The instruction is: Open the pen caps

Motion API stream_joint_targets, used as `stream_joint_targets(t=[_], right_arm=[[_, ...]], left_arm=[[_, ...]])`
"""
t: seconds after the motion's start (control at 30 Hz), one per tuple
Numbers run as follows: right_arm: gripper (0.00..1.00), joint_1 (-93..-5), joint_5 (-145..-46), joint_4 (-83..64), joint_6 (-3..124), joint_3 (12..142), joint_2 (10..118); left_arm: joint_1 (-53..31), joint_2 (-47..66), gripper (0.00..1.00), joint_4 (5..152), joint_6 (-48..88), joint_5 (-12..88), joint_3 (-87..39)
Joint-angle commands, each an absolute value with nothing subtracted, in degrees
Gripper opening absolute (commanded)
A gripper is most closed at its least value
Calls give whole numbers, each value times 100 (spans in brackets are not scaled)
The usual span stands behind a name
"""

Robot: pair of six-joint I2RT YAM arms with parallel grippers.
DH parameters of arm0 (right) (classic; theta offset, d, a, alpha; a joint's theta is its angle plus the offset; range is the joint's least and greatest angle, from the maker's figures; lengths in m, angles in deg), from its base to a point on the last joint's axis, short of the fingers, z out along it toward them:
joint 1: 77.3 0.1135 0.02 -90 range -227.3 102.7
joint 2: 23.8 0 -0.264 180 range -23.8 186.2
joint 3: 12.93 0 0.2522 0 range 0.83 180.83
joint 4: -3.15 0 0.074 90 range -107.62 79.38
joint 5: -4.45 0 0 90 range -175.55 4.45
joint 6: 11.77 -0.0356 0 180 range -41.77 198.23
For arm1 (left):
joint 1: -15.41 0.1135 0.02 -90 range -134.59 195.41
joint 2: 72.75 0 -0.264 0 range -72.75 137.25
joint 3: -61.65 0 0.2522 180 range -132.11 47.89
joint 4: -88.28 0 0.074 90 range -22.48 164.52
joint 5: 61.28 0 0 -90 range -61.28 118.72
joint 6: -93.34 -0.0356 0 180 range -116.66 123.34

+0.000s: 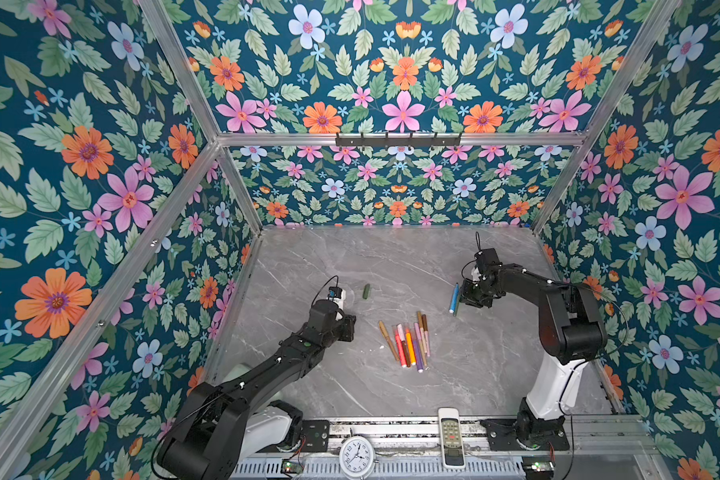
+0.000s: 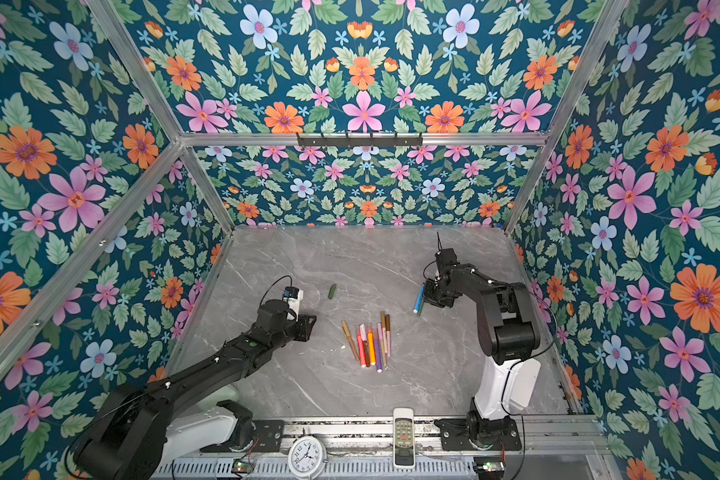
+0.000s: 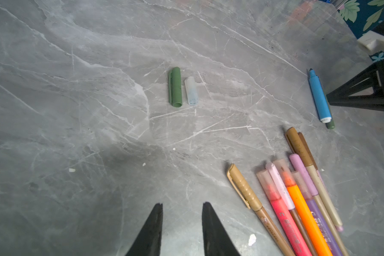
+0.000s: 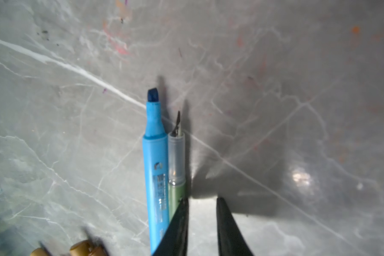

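Tabletop (image 1: 454, 374) of grey marble in the lower middle of both top views: the left gripper (image 1: 348, 328) sits over it with a green cap (image 1: 366, 291) lying a little beyond its tip and a cluster of capped pens (image 1: 408, 345) off to its inner side, roughly between it and the right gripper (image 1: 464, 301), which hangs low right beside a blue pen (image 1: 454, 298); from up here neither gripper's opening can be told. Left wrist view: the left gripper's fingers (image 3: 151, 230) stand partly apart with nothing between them, over bare stone; ahead of them lie the green cap (image 3: 175, 87) and, just beside it, a clear cap (image 3: 191, 90), both loose. Right wrist view: the right gripper (image 4: 202, 199) is likewise parted a little and empty; the uncapped blue pen (image 4: 156, 168) and a green pen (image 4: 176, 159) with a bare nib lie touching side by side, just outside one of its fingers (image 4: 177, 226), which overlaps the green pen's barrel
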State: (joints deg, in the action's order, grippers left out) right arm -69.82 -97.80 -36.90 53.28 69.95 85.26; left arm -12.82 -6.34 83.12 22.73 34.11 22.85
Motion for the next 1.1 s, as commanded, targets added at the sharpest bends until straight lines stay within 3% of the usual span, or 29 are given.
stream_joint_targets(t=[0.0,0.47,0.87,1.07], right_arm=[[26,-6974,-9730,-3894,5288,7004,8659],[32,-6965,-10044,-4005,5283,7346,8930],[30,-6914,-10290,-3937,5192,7428,9054],[23,-6915,-10490,-3807,5043,7404,9068]], left_arm=[[-1280,-640,33,8427,2239,3365,2284],[-1276,-631,33,8427,2240,3356,2284],[-1280,-632,33,8427,2231,3356,2282],[-1280,-631,33,8429,2234,3356,2279]])
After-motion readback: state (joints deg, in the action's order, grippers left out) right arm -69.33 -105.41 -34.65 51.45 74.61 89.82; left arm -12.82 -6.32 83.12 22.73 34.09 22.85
